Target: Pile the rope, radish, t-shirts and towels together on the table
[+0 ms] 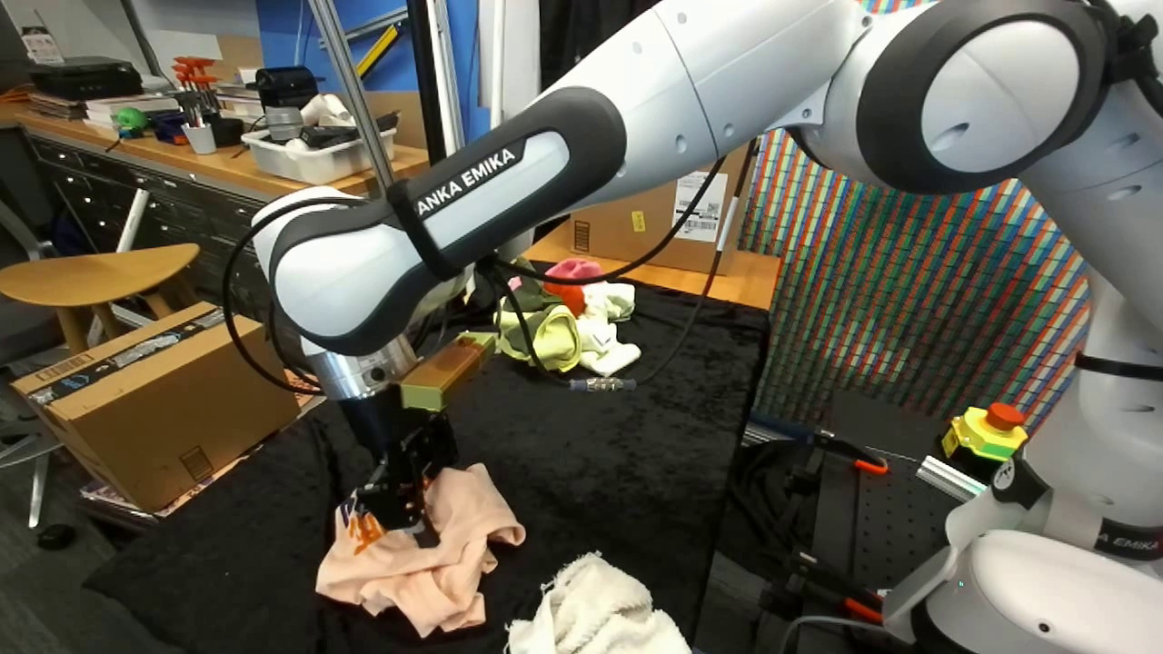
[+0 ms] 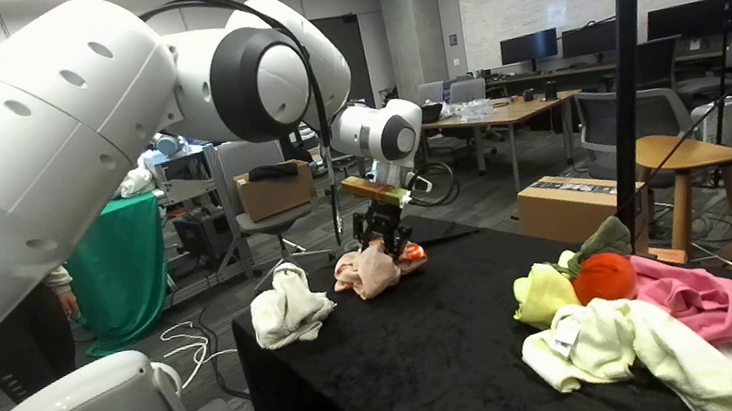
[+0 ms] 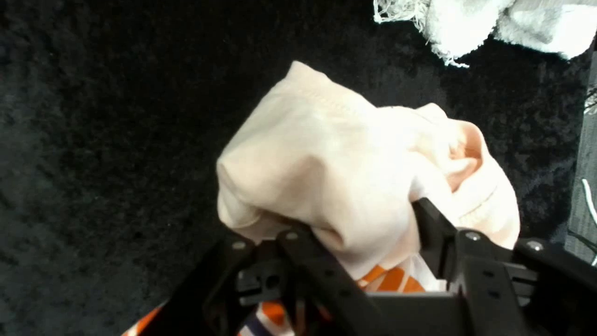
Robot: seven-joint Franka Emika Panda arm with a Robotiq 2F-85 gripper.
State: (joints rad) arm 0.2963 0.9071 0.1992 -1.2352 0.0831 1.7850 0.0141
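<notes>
One claw (image 3: pixel 361 226) astride peach t-shirt (image 3: pixel 345 163)

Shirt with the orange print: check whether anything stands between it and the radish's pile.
Nothing visible on the table does: the white towel lies off the line from the shirt to the pile. A black cable droops in midair; whether it crosses that line, I cannot tell.

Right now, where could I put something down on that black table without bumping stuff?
The biggest bare patch is the middle of the table, between the peach shirt and the heap with the radish. A thin bare strip runs between that shirt and the lone white towel. It's crowded at the heap and where the hand meets the shirt.
</notes>
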